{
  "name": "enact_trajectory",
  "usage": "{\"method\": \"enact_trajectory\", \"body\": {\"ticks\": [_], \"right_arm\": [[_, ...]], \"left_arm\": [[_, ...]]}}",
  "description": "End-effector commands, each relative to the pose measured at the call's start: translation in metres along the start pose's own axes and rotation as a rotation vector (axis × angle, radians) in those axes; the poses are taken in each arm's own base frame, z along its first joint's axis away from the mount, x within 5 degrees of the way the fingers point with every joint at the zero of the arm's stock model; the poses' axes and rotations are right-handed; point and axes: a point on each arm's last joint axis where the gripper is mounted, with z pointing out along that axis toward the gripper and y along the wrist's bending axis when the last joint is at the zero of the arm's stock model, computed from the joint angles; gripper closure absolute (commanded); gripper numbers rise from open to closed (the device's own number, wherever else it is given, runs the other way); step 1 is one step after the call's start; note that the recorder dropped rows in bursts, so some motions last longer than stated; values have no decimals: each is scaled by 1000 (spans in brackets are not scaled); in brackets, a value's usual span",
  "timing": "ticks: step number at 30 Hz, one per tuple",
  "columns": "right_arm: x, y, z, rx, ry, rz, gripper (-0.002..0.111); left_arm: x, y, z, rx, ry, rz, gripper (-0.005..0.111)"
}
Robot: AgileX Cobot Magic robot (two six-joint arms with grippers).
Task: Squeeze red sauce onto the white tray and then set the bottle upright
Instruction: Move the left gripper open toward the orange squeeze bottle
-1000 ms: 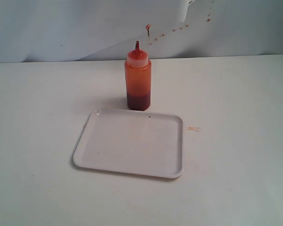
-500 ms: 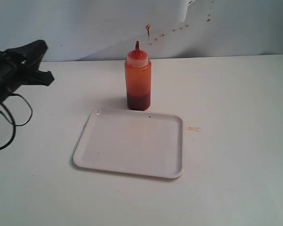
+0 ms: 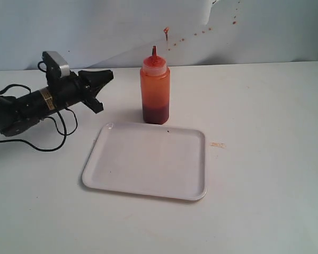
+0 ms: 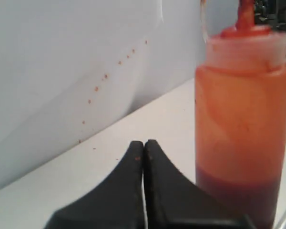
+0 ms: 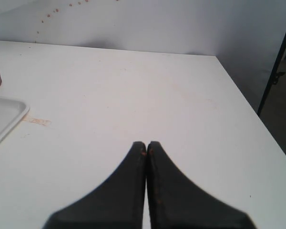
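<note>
Bench [image 3: 265, 106]: white and matt, running back to a pale blue-grey wall [image 3: 69, 26] that carries a slanting line of red-brown specks [image 3: 201, 30] at upper centre.
Bottle [image 3: 155, 90]: upright at upper centre of the exterior view, just behind the far rim of the white tray [image 3: 148, 159], with the nozzle pointing up.
Red sauce [image 3: 156, 114]: dark fill in the bottle's lowest part.
Left claw [image 4: 143, 145]: fingers pressed together with nothing between them. It is at upper left of the exterior view, aimed at the bottle and apart from it.
Right claw [image 5: 146, 145]: fingers closed, gripping nothing, over bare bench.
Edges: the bench's side edge shows at the right of the right wrist view, with a dark pole [image 5: 276, 62] beyond it.
Open room: broad bare bench lies right of and below the tray. A black cable [image 3: 53, 138] loops at left.
Labels: a yellowish band [image 3: 45, 98] on the left arm, its writing too small to read. A small tan scrap [image 3: 217, 144] lies right of the tray.
</note>
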Motion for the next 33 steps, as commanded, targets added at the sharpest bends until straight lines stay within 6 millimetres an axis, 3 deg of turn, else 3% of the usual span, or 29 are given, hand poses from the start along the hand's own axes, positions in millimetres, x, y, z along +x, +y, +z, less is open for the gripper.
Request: {"method": "enact_trajectory", "body": {"ticks": [1, 14, 16, 18, 20, 21, 27, 33], "right_arm": [[1, 0, 0, 8, -1, -1, 108], [1, 0, 0, 8, -1, -1, 108], [1, 0, 0, 8, -1, -1, 108], [1, 0, 0, 8, -1, -1, 108], [1, 0, 0, 8, -1, -1, 108], [1, 0, 0, 8, -1, -1, 108], [1, 0, 0, 8, -1, -1, 108], [1, 0, 0, 8, -1, -1, 108]], "left_arm": [[17, -2, 6, 83, 13, 12, 107], [22, -10, 5, 180, 63, -4, 104], [20, -10, 5, 179, 65, -49, 92], [16, -9, 5, 176, 62, -73, 65], [16, -9, 6, 174, 64, -104, 15], [16, -9, 6, 172, 63, -108, 1], [21, -16, 8, 208, 84, -116, 3], [20, -42, 30, 255, 67, -111, 3]]}}
